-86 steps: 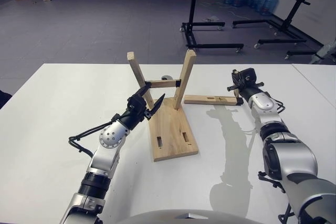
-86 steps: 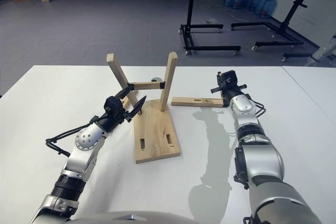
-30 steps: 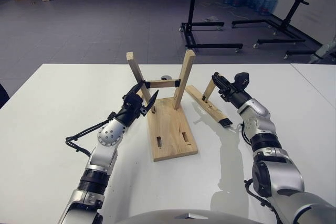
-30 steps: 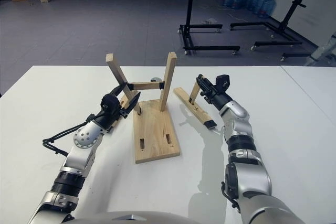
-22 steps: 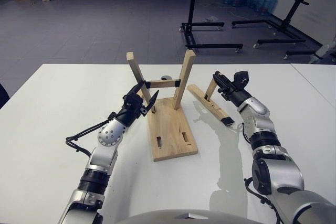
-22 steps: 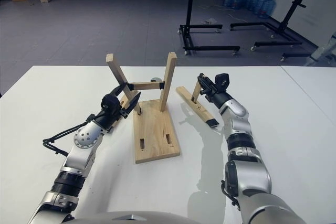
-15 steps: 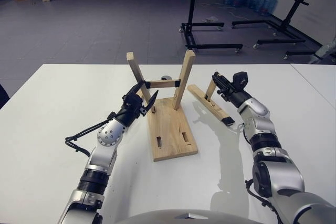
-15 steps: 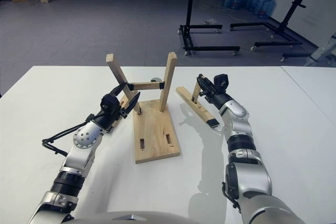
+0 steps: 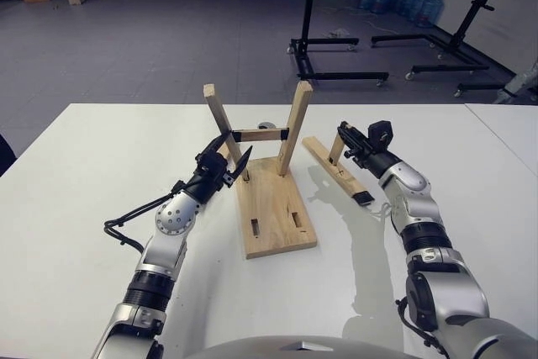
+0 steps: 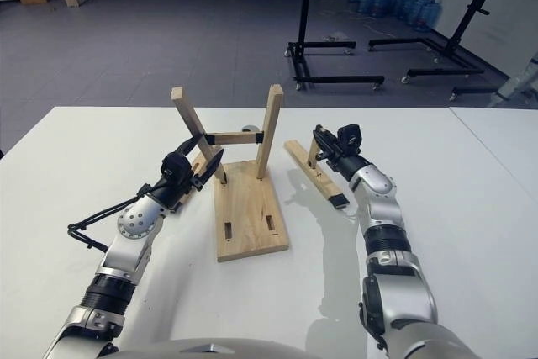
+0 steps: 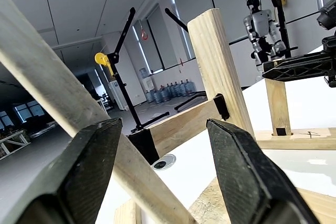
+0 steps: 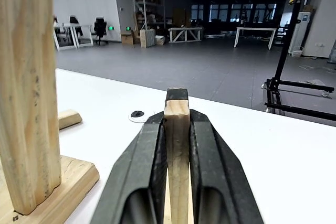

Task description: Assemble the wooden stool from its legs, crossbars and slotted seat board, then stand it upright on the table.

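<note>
Pale wooden seat board (image 9: 273,208) lies flat on the white table (image 9: 84,174) between the two arms, with two slots open at its near end. At its far end two square wooden legs stand in the board and splay apart: the left-hand leg (image 9: 220,119) and the right-hand leg (image 9: 294,124). They are joined by a black-ended crossbar (image 9: 261,134).

Left gripper (image 9: 234,151) sits at the lower part of the left-hand leg, its black fingers (image 11: 89,166) spread, with the leg passing between them. Contact with the wood cannot be confirmed. The left forearm reaches forward low over the table, beside the board's left edge.

Right gripper (image 10: 319,134) is to the right of the right-hand leg and apart from it. Its fingers (image 12: 144,171) are pressed against both faces of a short upright wooden bar (image 12: 177,129). That bar rises from a loose wooden leg (image 9: 336,170), black-tipped at its near end, which lies slantwise just right of the board. Whether it rests fully on the table cannot be told. The right forearm angles inward toward the stool.
</note>
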